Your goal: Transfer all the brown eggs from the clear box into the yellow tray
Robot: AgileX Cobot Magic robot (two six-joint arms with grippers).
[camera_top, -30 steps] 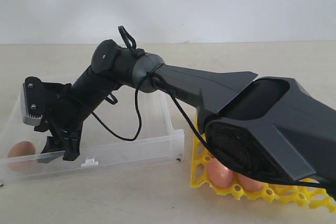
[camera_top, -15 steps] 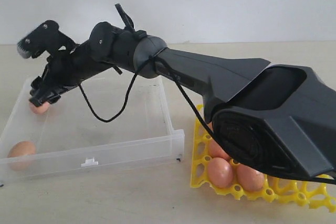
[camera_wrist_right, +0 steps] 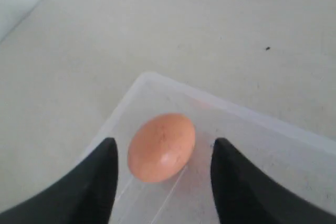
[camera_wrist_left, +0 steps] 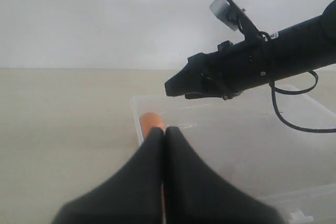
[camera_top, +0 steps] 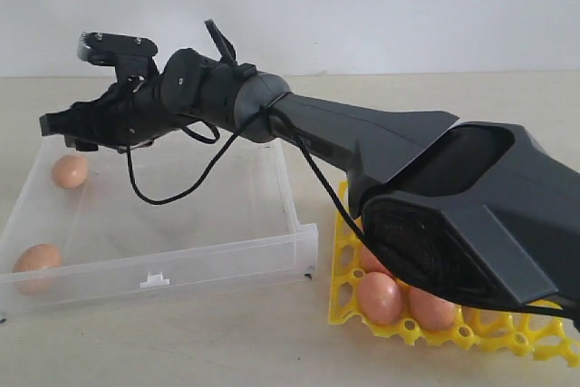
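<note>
Two brown eggs lie in the clear box (camera_top: 227, 256): one in its far left corner (camera_top: 70, 170), one at the front left (camera_top: 36, 260). My right gripper (camera_top: 53, 124) has reached across and hovers level above the far egg, apart from it. In the right wrist view that egg (camera_wrist_right: 160, 148) shows between the open fingers of the right gripper (camera_wrist_right: 164, 144). My left gripper (camera_wrist_left: 163, 130) is shut, with an egg (camera_wrist_left: 149, 120) showing past its tips. The yellow tray (camera_top: 340, 287) on the right holds eggs (camera_top: 379, 296).
The right arm's dark links (camera_top: 362, 147) stretch over the box and hide much of the tray. In the left wrist view the right arm (camera_wrist_left: 252, 66) hangs over the box (camera_wrist_left: 231, 129). A pale wall stands behind the beige table (camera_top: 181, 342).
My right gripper has risen from the box's front left, swung to the far left corner and levelled out above the egg there. That egg now lies uncovered below it.
</note>
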